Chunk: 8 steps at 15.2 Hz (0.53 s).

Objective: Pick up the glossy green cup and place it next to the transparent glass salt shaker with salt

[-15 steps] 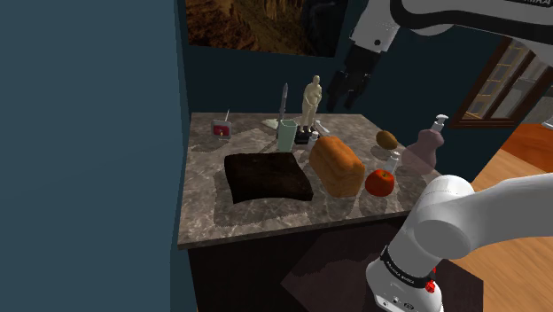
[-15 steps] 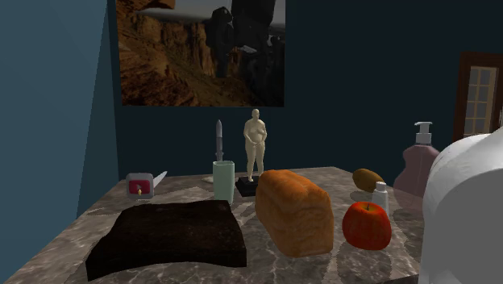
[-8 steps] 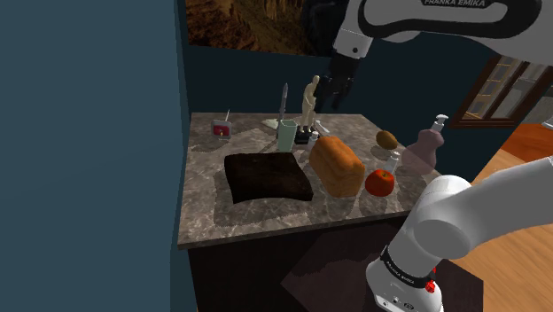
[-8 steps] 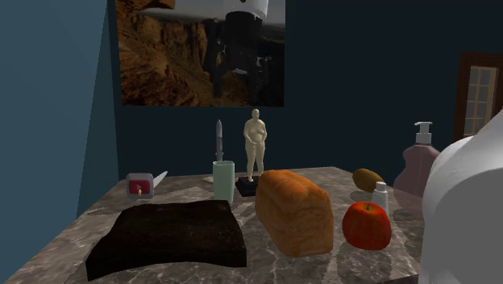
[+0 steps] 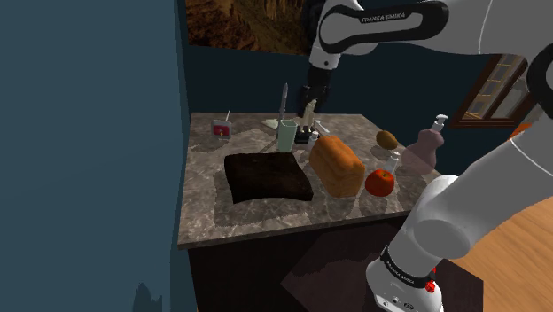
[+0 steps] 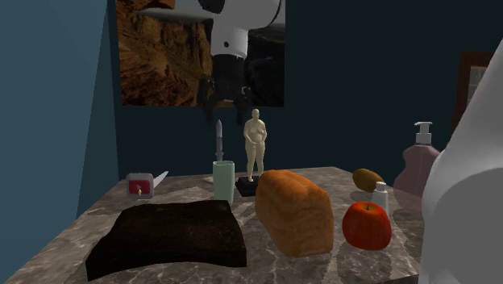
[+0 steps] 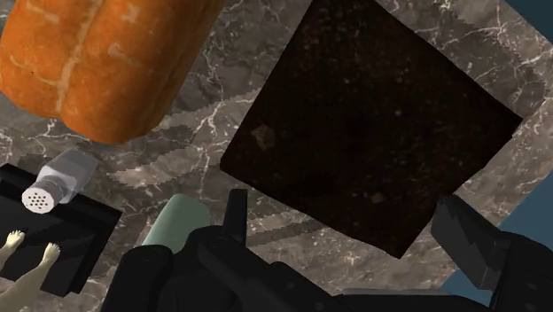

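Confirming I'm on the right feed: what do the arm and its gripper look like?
The white Franka arm has glossy, rounded links with dark bands at the joints. One upper link carries "FRANKA EMIKA" lettering. Low on the arm sits a black collar with small white print, and a red dot beside it. The all-black two-finger gripper has flat, blocky fingers.

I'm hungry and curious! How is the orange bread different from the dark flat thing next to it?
The loaf is orange-brown; the slab is very dark brown, almost black. The loaf stands tall with a rounded top; the slab is low, flat and square. Both lie side by side on the marble counter.
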Each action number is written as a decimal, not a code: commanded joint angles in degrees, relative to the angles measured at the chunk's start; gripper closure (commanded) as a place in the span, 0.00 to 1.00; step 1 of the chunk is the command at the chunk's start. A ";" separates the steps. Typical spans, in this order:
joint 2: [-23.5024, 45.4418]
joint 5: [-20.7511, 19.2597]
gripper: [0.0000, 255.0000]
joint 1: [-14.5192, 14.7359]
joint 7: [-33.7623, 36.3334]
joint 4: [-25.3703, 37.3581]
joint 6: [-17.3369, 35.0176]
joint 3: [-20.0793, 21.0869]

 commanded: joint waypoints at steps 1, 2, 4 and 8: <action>4.43 0.05 0.00 -0.20 -1.80 2.45 1.13 -1.03; 6.69 0.18 0.00 -0.28 -2.56 3.86 1.59 -1.42; 11.27 0.55 0.00 -0.48 -4.08 6.89 2.33 -2.13; 20.63 1.60 0.00 -1.21 -7.03 13.85 3.08 -3.21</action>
